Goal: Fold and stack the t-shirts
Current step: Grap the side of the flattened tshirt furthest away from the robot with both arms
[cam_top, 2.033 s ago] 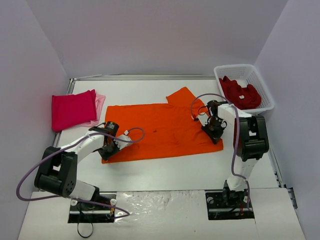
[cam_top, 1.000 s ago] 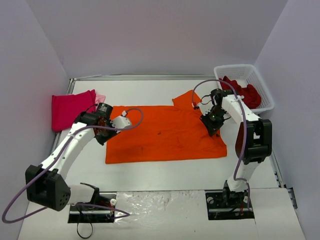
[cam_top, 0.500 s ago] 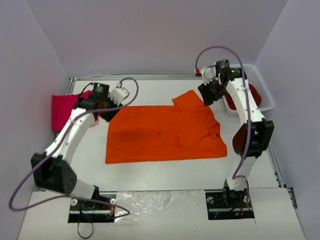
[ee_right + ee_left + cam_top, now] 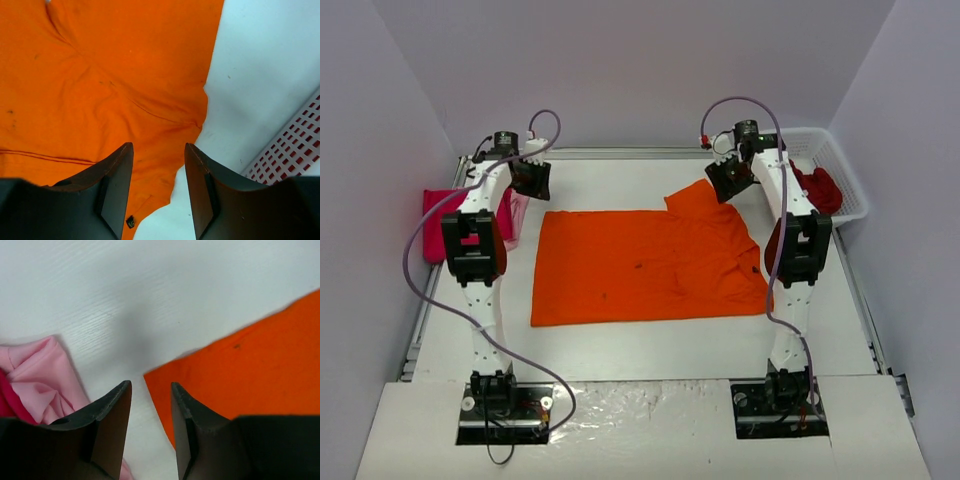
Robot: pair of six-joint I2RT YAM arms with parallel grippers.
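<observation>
1. A bright orange cloth t-shirt (image 4: 645,268) lies spread flat in the middle of the white counter (image 4: 650,345). It forms a rough rectangle, with one sleeve (image 4: 695,200) sticking out toward 1 o'clock and its 3 o'clock edge slightly rumpled.
2. A magenta-pink cloth t-shirt (image 4: 435,222) sits folded at the counter's 9 o'clock edge, partly hidden by the left arm. A pale pink cloth t-shirt (image 4: 518,212) peeks out from under it on the side toward the orange one, close to it but not touching.
3. Dark red cloth t-shirts (image 4: 817,188) lie bunched inside a white plastic lattice basket (image 4: 842,160) at the 2 o'clock corner.
4. The left end effector (image 4: 532,180) is held out at about 11 o'clock, over the orange t-shirt's far left corner. In the left wrist view its two dark fingers (image 4: 112,415) stand a little apart with nothing between them. The shirt's corner shows through the gap and pale pink cloth lies off to one side.
5. The right end effector (image 4: 723,180) is at about 1 o'clock, above the protruding sleeve. In the right wrist view its fingers (image 4: 117,185) are apart and empty, over the orange cloth's edge, with bare counter and the basket's lattice beside it.
6. Neither end effector touches the cloth.
</observation>
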